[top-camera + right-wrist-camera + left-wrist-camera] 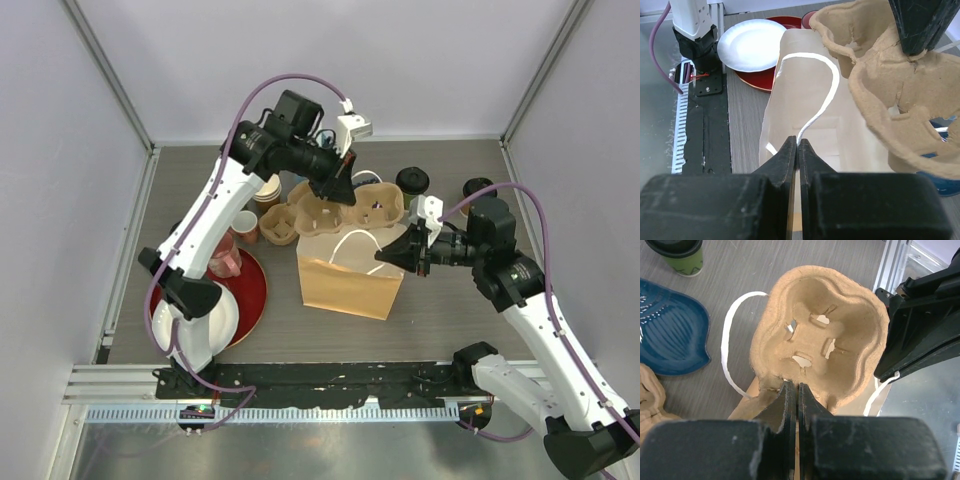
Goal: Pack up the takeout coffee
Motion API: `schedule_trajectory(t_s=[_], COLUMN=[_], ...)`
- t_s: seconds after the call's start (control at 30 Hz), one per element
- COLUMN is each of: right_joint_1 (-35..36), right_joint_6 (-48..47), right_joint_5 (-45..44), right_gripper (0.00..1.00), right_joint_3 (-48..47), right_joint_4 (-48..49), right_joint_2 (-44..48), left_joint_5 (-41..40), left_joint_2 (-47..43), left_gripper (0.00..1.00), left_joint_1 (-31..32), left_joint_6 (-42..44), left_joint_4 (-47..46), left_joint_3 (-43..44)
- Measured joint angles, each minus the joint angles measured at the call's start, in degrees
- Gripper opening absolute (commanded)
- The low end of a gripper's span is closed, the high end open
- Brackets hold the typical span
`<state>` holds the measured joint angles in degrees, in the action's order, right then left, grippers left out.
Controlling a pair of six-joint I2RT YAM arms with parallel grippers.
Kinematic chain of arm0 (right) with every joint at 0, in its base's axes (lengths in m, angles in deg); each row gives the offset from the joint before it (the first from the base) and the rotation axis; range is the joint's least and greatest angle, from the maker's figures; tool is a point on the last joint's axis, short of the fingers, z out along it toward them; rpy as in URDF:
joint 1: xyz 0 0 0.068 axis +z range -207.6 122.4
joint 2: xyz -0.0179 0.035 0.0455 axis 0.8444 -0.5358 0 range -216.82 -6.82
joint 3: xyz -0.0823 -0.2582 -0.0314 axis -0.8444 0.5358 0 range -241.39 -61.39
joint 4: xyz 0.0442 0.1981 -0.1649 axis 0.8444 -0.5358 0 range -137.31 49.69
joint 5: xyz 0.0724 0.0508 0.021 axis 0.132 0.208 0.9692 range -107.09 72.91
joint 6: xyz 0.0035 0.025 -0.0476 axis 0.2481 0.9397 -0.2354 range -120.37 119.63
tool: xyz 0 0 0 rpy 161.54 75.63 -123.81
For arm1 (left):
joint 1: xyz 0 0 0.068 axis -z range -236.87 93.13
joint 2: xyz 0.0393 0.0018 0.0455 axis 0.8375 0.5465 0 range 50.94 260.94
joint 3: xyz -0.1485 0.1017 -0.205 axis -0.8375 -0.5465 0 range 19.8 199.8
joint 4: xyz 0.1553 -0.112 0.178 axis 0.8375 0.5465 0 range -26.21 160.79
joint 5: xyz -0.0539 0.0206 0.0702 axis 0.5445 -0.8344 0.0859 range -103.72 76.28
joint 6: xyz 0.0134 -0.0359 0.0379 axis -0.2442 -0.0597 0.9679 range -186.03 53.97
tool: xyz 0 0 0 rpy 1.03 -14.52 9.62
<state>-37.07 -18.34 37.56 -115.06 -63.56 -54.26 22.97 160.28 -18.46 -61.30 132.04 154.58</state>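
From above, the left gripper (343, 190) is clamped on a pulp carrier (365, 207) just above the centre of the frame, holding it over the far edge of the bag (350, 285) that sits mid-frame. The right gripper (384, 258) pinches the bag's white handle. A lidded cup (413, 180) and a second cup (478, 188) stand on the table toward the upper right, apart from both carrier and bag, so as I read it no coffee is packed yet. In the left wrist view the fingers are pressed together on the carrier's middle ridge, between two pockets. The pocket facing the camera is empty, and the bag's white handle (730, 340) loops at its left. The green cup (680, 255) sits in the upper left corner, beyond a blue dish (670, 335). In the right wrist view the fingers meet on the bag's handle, clear of the rim. What I can see of the inside looks empty. The carrier hangs at the right of the frame, over the opening but not down in it. Left to do, I'd say: seat the carrier in the bag and get both cups into its pockets, in whichever order.
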Motion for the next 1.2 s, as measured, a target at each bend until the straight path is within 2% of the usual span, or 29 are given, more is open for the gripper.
schedule_trajectory(t_s=[0.6, 0.87, 0.97, 1.0, 1.03, 1.1, 1.2], right_joint_1=[0.0, 0.0, 0.1, 0.1, 0.1, 0.1, 0.1], right_joint_6=[-3.9, -4.6, -4.9, -4.9, -5.0, -4.9, -4.3], right_joint_5=[-1.2, -2.0, -2.0, -1.9, -1.9, -1.8, -1.4], right_gripper=[0.03, 0.04, 0.19, 0.33, 0.39, 0.48, 0.55], right_joint_3=[-0.5, -0.9, -1.3, -1.4, -1.5, -1.7, -2.5], right_joint_4=[-4.3, -6.0, -6.3, -6.4, -6.4, -6.6, -7.0], right_joint_2=[-0.1, 0.5, 0.9, 1.0, 1.0, 1.0, 0.8], left_joint_5=[6.2, 8.5, 8.5, 8.5, 8.5, 8.4, 8.3], left_joint_2=[-1.7, -3.6, -3.6, -3.6, -3.6, -3.6, -3.6], left_gripper=[0.0, 0.0, 0.0, 0.0, 0.0, 0.0, 0.0], left_joint_1=[2.5, 3.8, 3.8, 3.8, 3.8, 3.8, 3.8], left_joint_6=[4.6, 4.7, 4.7, 4.7, 4.7, 4.8, 4.8], left_joint_4=[7.4, 7.8, 7.8, 7.8, 7.8, 7.7, 7.6], left_joint_3=[-1.0, -6.4, -8.6, -9.0, -9.1, -9.1, -9.1])
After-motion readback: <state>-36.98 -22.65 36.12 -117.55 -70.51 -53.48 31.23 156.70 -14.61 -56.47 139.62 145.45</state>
